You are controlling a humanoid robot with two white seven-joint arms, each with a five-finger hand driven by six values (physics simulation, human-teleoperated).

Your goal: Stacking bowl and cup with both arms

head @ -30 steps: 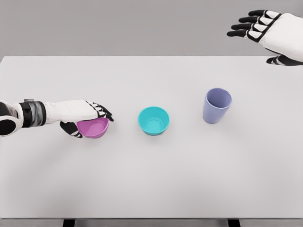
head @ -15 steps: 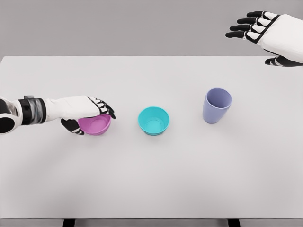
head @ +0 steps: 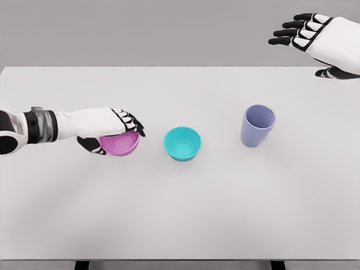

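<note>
My left hand (head: 112, 132) grips a pink bowl (head: 121, 144) by its rim, fingers over the top and thumb underneath, and holds it slightly off the white table (head: 180, 197). A teal bowl (head: 182, 143) stands upright just right of it, a small gap apart. Further right stands a lavender cup (head: 257, 125), upright and open at the top. My right hand (head: 315, 36) hovers high above the table's far right corner, fingers spread, holding nothing.
The table's far edge (head: 169, 67) runs across the top, with a grey wall behind it. Two dark table legs (head: 82, 265) show below the near edge.
The left hand has lifted the pink bowl and carried it up and to the right, toward the teal bowl. The right hand has barely moved.
</note>
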